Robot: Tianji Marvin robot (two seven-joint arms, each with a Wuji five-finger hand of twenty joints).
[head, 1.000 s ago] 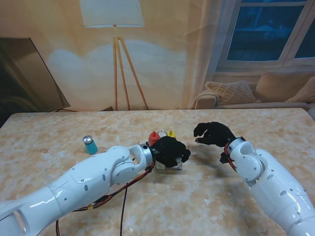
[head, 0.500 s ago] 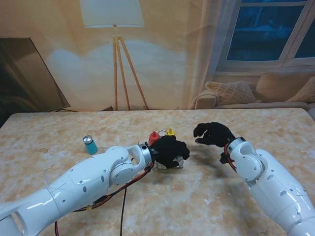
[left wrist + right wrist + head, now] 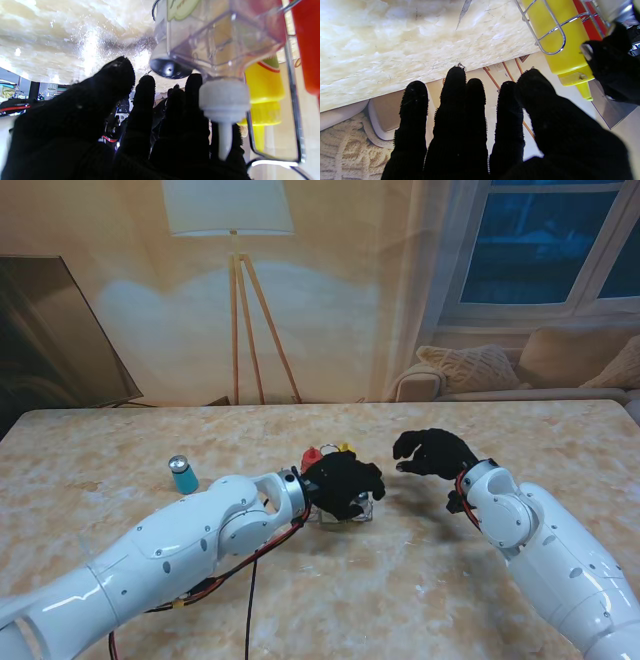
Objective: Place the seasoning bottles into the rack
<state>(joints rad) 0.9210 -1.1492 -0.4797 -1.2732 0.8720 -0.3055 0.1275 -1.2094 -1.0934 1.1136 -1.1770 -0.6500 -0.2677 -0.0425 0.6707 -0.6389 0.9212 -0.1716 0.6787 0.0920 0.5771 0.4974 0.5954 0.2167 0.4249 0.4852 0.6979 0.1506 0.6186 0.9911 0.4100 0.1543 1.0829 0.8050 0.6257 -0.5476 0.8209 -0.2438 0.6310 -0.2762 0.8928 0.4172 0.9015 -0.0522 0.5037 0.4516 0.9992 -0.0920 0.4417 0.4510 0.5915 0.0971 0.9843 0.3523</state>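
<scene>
left hand (image 3: 343,483) has its fingers round a clear bottle (image 3: 220,40) in the rack (image 3: 345,515); seat it flat before letting go. right hand (image 3: 432,453) hangs open. blue bottle (image 3: 183,475) waits far left.

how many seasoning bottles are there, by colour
red bottle: 1
yellow bottle: 1
clear bottle with a white cap: 1
teal bottle with a silver cap: 1
small shaker with a silver cap: 1
total: 5
</scene>
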